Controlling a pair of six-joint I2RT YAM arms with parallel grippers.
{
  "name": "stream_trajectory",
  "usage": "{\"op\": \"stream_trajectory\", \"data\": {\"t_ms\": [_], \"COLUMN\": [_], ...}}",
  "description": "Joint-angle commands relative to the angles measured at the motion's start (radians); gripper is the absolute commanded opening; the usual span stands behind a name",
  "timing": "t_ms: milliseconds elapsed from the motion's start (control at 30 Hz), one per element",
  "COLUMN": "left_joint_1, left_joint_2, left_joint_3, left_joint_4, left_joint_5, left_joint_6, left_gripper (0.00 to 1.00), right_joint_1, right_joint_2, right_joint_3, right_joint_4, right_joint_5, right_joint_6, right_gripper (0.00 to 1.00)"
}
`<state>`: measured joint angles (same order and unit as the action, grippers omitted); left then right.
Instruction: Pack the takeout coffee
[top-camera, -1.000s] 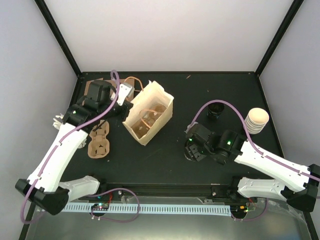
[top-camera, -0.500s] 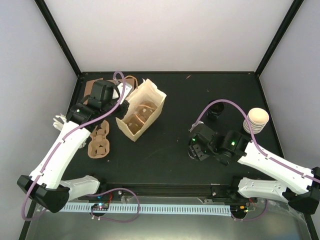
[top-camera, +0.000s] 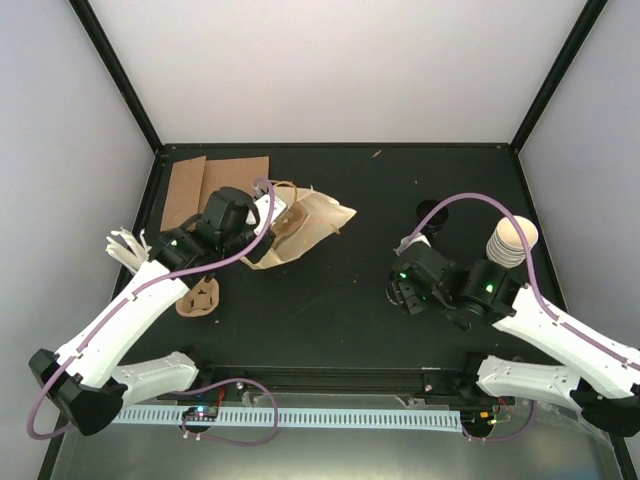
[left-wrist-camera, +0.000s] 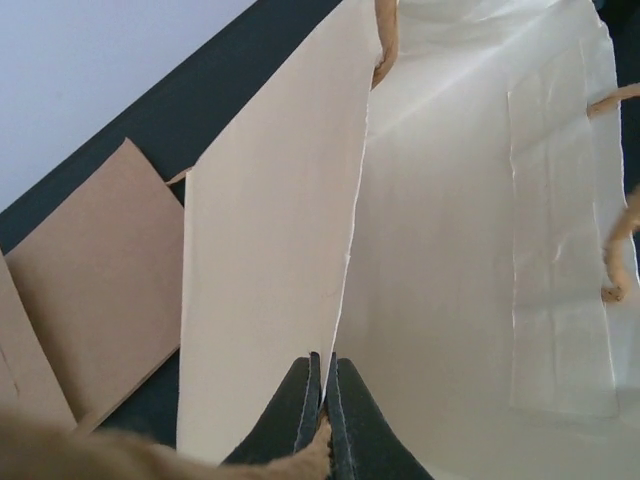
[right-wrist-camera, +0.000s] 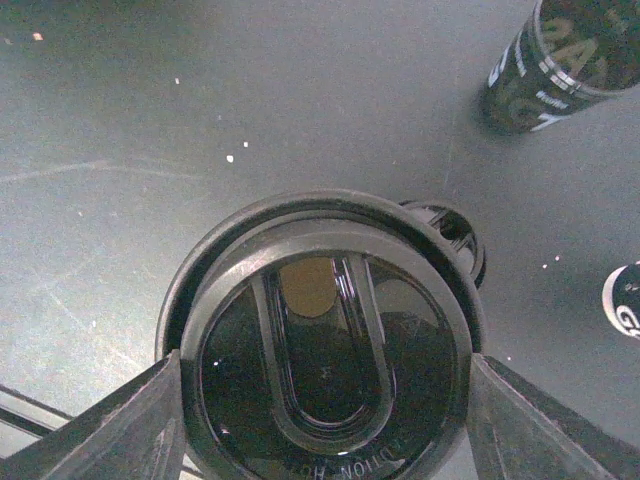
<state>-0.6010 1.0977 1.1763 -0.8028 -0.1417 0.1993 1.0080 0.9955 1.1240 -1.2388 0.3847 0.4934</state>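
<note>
The takeout coffee is the dark lidded cup in my right gripper. Cream-white paper cups (top-camera: 512, 241) are stacked at the right side of the table, beside my right arm and untouched. My right gripper (top-camera: 405, 296) is shut on a round black lid (right-wrist-camera: 325, 340), one finger on each side of its rim. The cream paper bag (top-camera: 312, 222) lies tipped over at centre left. My left gripper (left-wrist-camera: 322, 378) is shut on its rim (left-wrist-camera: 350, 250), with a tan handle cord caught between the fingers. In the top view the left gripper (top-camera: 264, 214) is at the bag's left edge.
Brown cardboard sheets (top-camera: 200, 183) lie at the back left. A brown cup carrier (top-camera: 200, 299) sits under my left arm. A dark cup stands behind my right gripper, also in the right wrist view (right-wrist-camera: 560, 60). White crumpled paper (top-camera: 125, 243) lies at the left edge.
My left gripper has swung the bag from upright down onto its side, uncovering the cardboard sheets. My right gripper has shifted a little right and back with the lid.
</note>
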Motion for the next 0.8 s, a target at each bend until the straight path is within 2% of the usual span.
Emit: {"op": "stream_trajectory", "data": {"t_ms": [0, 133, 333, 533, 767], "left_joint_1": [-0.01, -0.027, -0.042, -0.051, -0.061], "left_joint_2": [-0.049, -0.065, -0.093, -0.105, -0.101], "left_joint_3": [-0.026, -0.051, -0.063, -0.057, -0.056], "left_joint_4": [0.017, 0.011, -0.001, 0.016, 0.031], "left_joint_5": [0.092, 0.169, 0.204, 0.239, 0.258], "left_joint_6": [-0.039, -0.045, -0.056, -0.066, -0.071], "left_gripper": [0.02, 0.01, 0.01, 0.01, 0.02], "right_joint_1": [-0.005, -0.005, -0.005, -0.005, -0.004], "right_joint_2": [-0.042, -0.052, -0.06, -0.067, -0.052], "right_joint_3": [0.072, 0.155, 0.236, 0.271, 0.241], "right_joint_4": [-0.012, -0.011, 0.04, 0.183, 0.297], "right_joint_5": [0.041, 0.022, 0.01, -0.198, -0.298], "right_joint_6": [-0.016, -0.055, -0.11, -0.211, -0.273], "right_gripper": [0.6, 0.6, 0.59, 0.59, 0.57]}}
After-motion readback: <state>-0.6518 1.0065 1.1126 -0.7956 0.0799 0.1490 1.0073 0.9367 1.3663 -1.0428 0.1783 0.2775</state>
